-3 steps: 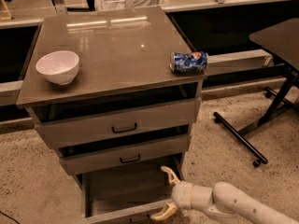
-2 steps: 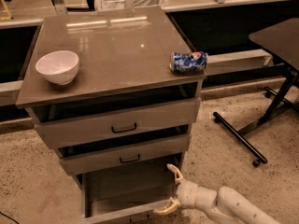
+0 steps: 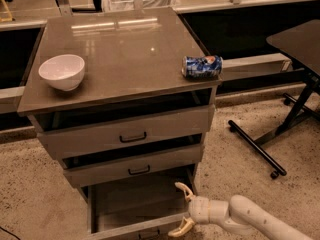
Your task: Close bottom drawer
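The grey-brown cabinet [image 3: 120,59] has three drawers. The bottom drawer [image 3: 135,206] is pulled far out, its inside bare and its front panel [image 3: 140,229] at the frame's lower edge. The top drawer [image 3: 125,131] and the middle drawer [image 3: 132,165] stand slightly out. My gripper [image 3: 181,209] comes in from the lower right on a white arm. It is open, its two tan fingers spread at the right end of the bottom drawer's front. The upper finger [image 3: 183,189] is over the drawer's inside, the lower finger [image 3: 180,228] lies by the front panel.
A white bowl [image 3: 62,71] stands on the cabinet top at the left. A blue can [image 3: 201,66] lies on its side at the right edge. A black table [image 3: 300,41] with a wheeled leg [image 3: 255,149] stands to the right on the speckled floor.
My gripper and arm have shifted slightly to the right along the bottom drawer's front. The drawer looks the same, still pulled out.
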`<state>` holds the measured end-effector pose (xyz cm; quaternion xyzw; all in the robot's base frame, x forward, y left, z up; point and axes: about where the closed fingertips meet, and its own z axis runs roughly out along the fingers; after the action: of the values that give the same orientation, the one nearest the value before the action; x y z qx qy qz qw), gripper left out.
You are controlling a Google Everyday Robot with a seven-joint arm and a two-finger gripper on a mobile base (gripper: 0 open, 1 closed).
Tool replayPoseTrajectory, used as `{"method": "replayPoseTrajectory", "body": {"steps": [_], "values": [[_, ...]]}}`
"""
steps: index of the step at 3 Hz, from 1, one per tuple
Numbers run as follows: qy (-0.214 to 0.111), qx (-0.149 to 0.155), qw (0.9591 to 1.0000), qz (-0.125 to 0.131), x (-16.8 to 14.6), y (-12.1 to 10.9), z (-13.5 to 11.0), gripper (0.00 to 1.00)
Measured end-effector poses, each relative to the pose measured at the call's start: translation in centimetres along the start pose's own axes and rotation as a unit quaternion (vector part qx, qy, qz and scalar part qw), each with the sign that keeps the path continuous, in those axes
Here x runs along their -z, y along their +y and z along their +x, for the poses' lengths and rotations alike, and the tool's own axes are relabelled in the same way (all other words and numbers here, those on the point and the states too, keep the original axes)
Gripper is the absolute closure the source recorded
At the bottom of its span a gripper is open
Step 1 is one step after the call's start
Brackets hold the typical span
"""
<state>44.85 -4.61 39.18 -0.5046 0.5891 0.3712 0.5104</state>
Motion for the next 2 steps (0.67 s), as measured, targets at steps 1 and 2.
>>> {"method": "replayPoseTrajectory", "body": {"steps": [1,2], "values": [[0.088,0.057,0.9932,-0.051,1.0,0.0,7.0,0.19],[0.139,0.097,0.981,-0.093,2.2,0.3,11.9,0.42]]}}
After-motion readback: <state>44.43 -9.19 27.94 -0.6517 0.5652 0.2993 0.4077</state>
